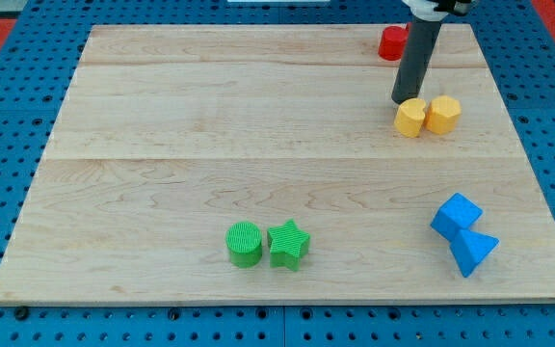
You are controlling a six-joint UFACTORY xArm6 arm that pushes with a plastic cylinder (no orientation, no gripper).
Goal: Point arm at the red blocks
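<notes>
Red block (392,43): seen at the view's top right of the desk (210,145), partly hidden behind the rod; shape not clearly made out, so no long axis or heading can be told.
Tip (403,100): my tip is placed below and slightly right of the red block, apart from it, just above the yellow pair.
End effector: a plain dark rod with no jaws, so nothing is clamped.
Yellow blocks: a rounded one (411,118) and a hexagonal one (442,114), set side by side, touching.
Blue blocks: two angular pieces (457,217) (473,251), touching, at lower right.
Green blocks: a cylinder (244,242) beside a star (288,243), at the bottom centre.
Writing: no readable lettering is seen.
</notes>
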